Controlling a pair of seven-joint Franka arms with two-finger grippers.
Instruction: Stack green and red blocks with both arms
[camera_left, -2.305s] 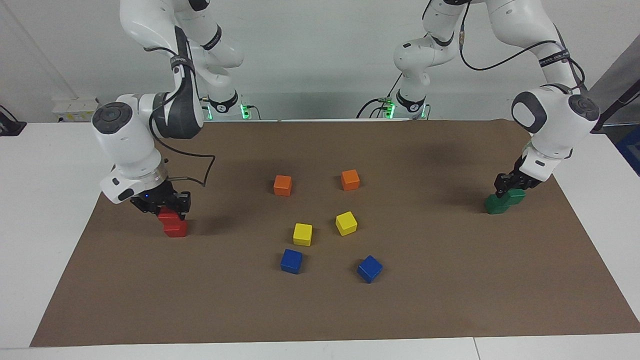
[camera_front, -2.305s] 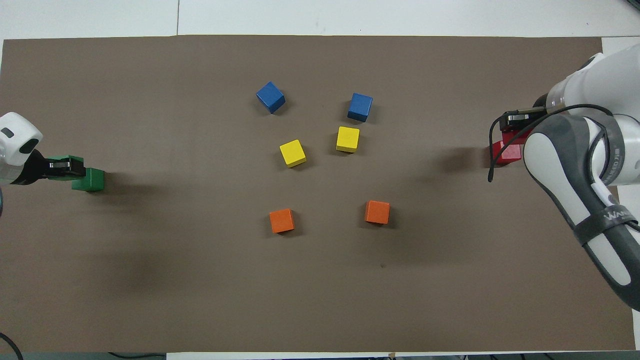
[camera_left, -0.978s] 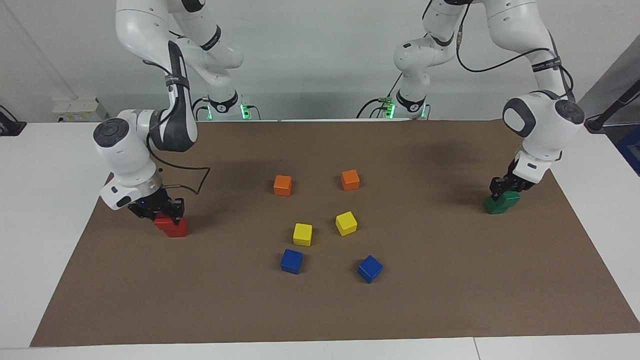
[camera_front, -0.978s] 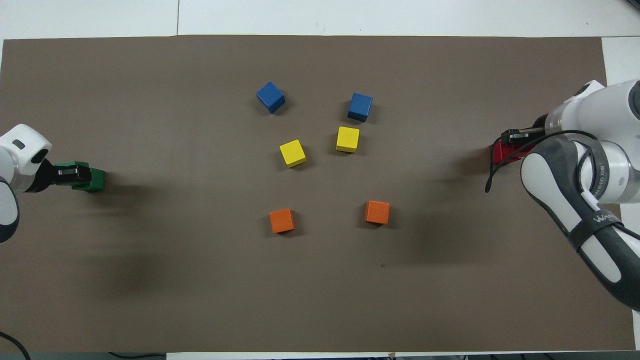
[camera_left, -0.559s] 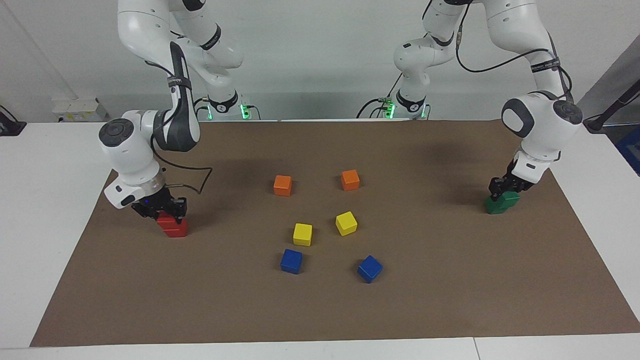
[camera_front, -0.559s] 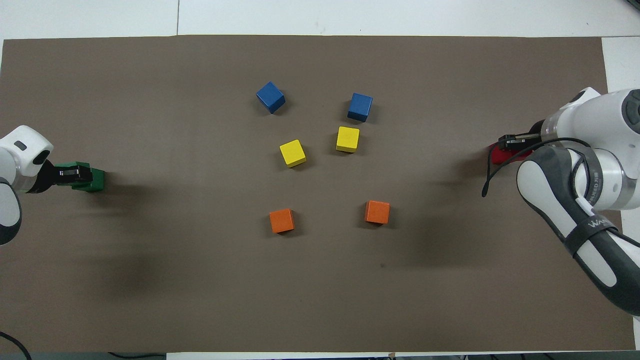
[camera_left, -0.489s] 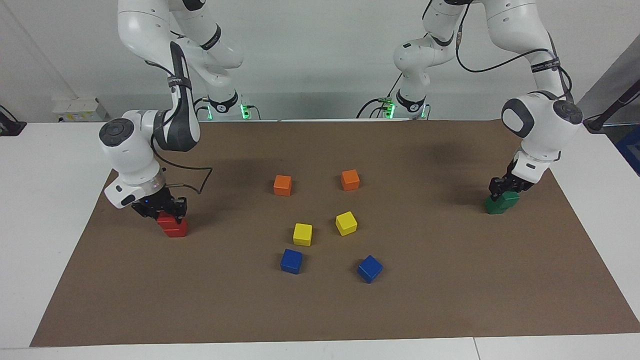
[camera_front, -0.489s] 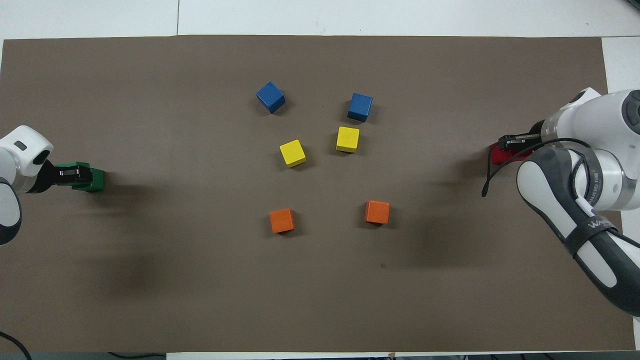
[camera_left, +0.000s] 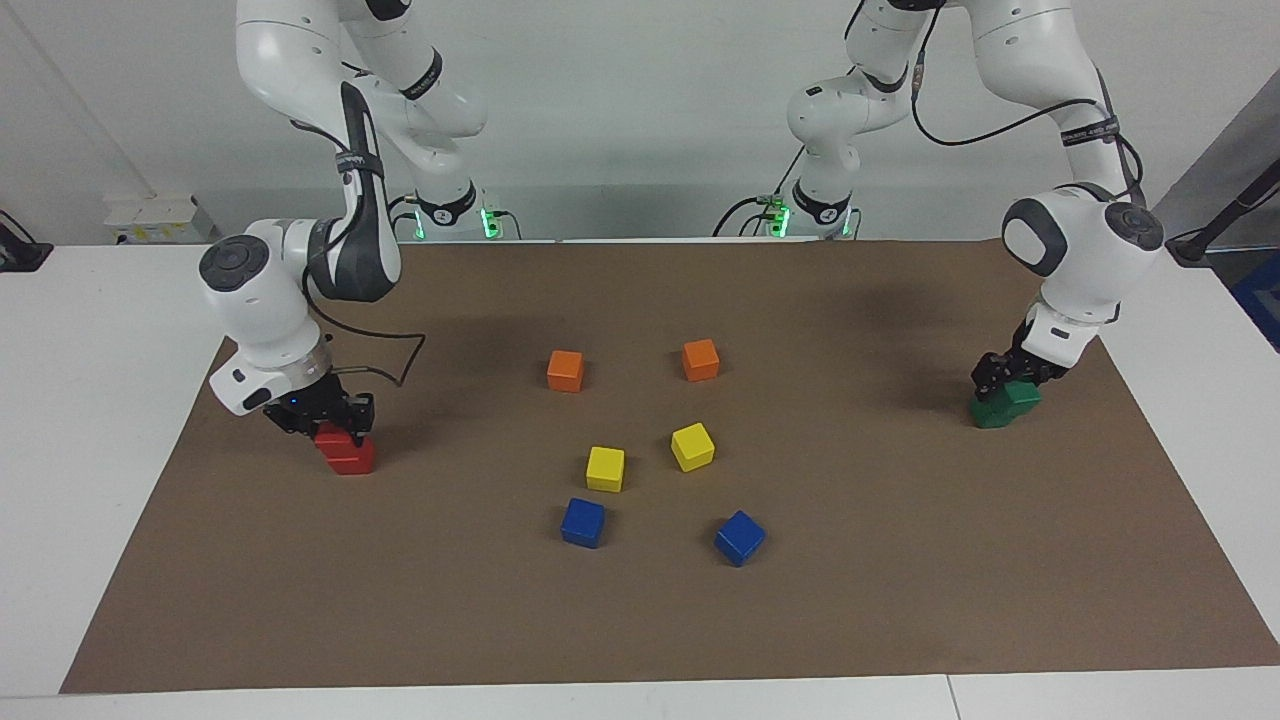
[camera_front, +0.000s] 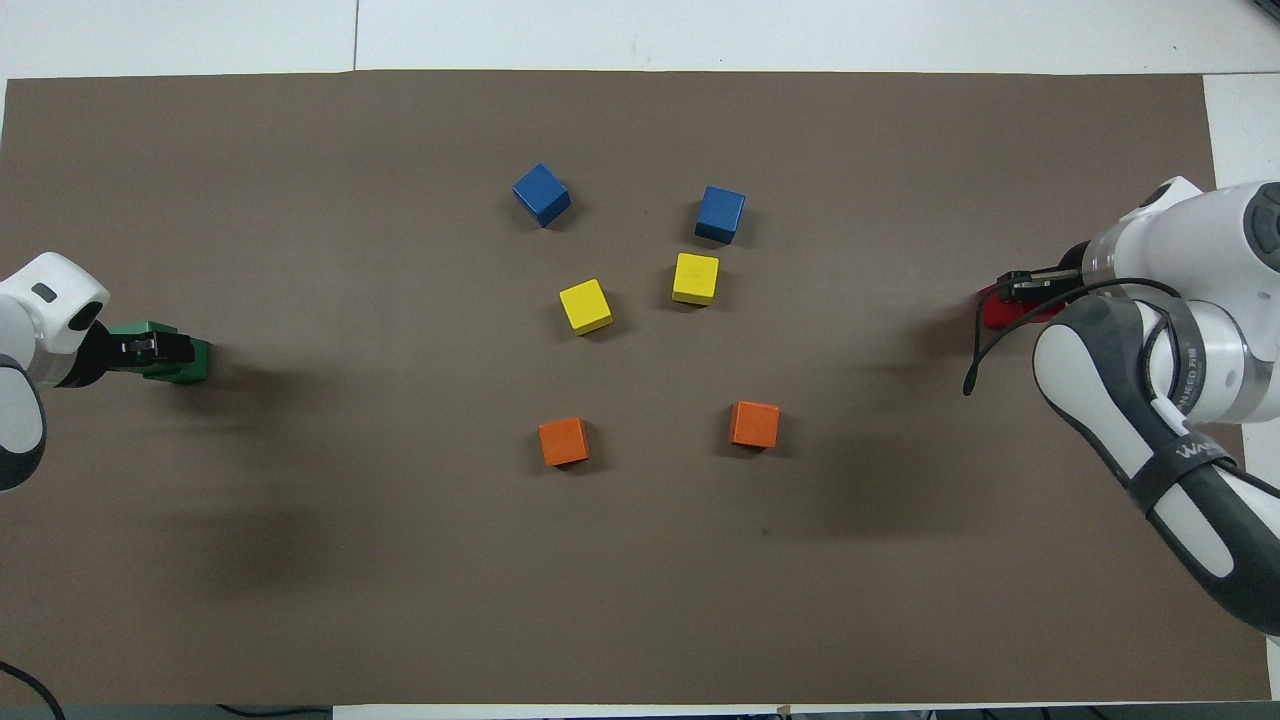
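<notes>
My right gripper is shut on a red block and holds it low on top of the second red block, offset toward the right arm's end of the table. My left gripper is letting go of a green block that rests tilted on the second green block, also offset. In the overhead view the left gripper covers part of the green pair, and the right gripper and arm hide most of the red pair.
On the brown mat in the middle stand two orange cubes, two yellow cubes and two blue cubes. White table surrounds the mat.
Both grippers have come down and drawn in, bringing each held block from beside and above its partner onto it. Over the last half second almost nothing has moved.
</notes>
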